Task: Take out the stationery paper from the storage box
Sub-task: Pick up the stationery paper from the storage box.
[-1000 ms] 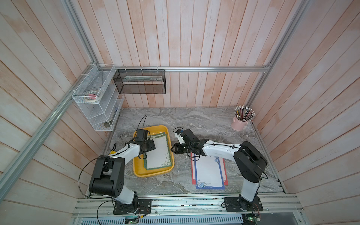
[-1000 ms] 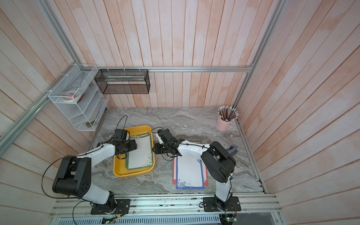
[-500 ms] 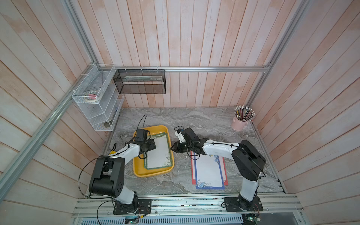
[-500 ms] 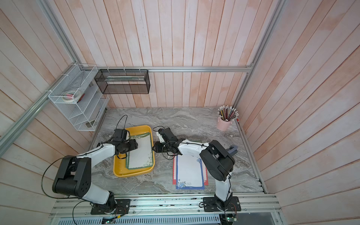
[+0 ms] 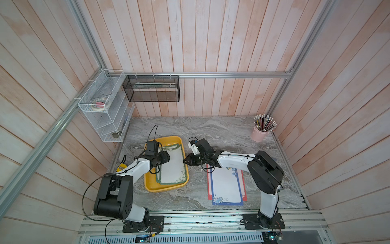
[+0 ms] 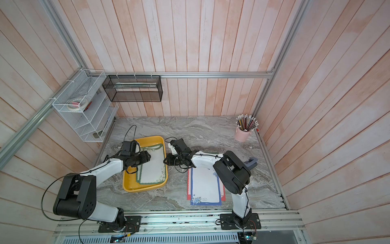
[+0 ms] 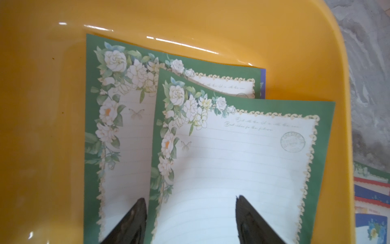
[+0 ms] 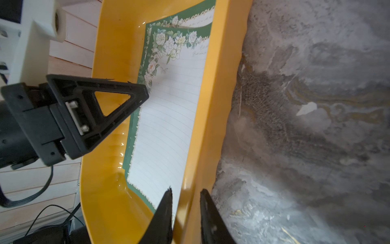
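The yellow storage box [image 5: 166,138] [image 6: 147,139] sits left of centre on the marble table. Green-bordered stationery paper [image 5: 174,169] [image 6: 154,169] lies in it as a loose stack, the top sheet [image 7: 232,158] shifted toward the right wall and its edge riding up that wall [image 8: 215,105]. My left gripper [image 5: 167,157] [image 7: 191,211] is open, its fingertips down on the sheets. My right gripper [image 5: 184,161] [image 8: 186,190] stands astride the box's right wall, one finger inside at the paper's edge [image 8: 168,126] and one outside, jaws slightly apart.
Blue- and red-bordered sheets [image 5: 226,186] [image 6: 204,188] lie stacked on the table under the right arm. A pink cup of pencils [image 5: 260,133] stands at the back right. A white wire rack [image 5: 105,112] and a black mesh basket [image 5: 152,90] hang on the walls.
My right gripper has moved left onto the box's right wall and its jaws have narrowed. The left gripper has stayed on the paper.
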